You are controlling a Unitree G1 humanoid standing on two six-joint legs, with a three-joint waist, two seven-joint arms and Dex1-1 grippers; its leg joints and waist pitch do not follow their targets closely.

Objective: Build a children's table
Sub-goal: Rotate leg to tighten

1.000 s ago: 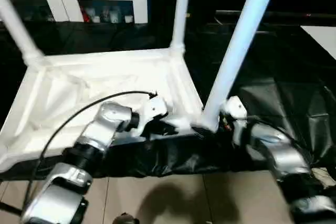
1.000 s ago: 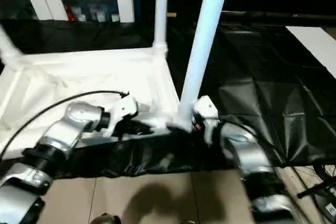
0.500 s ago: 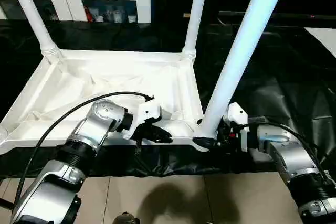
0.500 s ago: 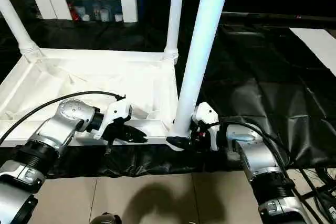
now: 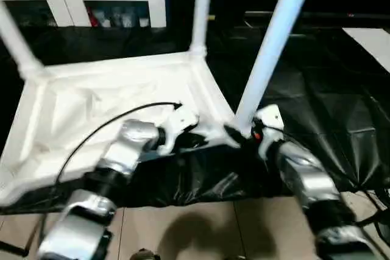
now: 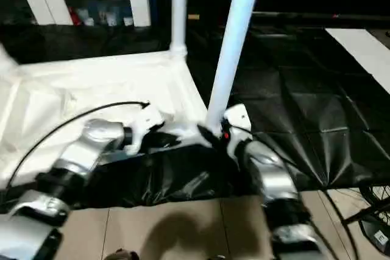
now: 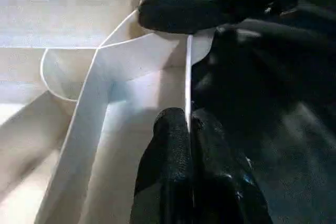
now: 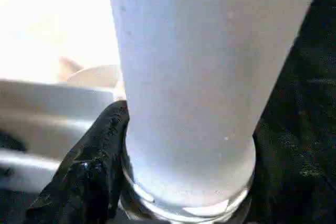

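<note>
The right gripper (image 5: 239,133) is clasped around the base of the near leg (image 5: 272,47), at the corner socket of the upturned table top (image 5: 116,98). The left gripper (image 7: 189,129) is pinched shut on the top's thin rim. If the leg is twisted off-axis, it could be unseated. Compared with earlier, the right wrist is seen turned, and the view is shifted.

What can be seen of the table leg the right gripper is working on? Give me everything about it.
The leg is a long, smooth white tube of plastic look, rising from the near right corner socket of the upturned table top and leaning slightly right, its upper end past the frame. Its foot sits in the socket's ring. The right gripper wraps that foot, one black finger pressed to its side. Two more legs stand in the far corners.
</note>
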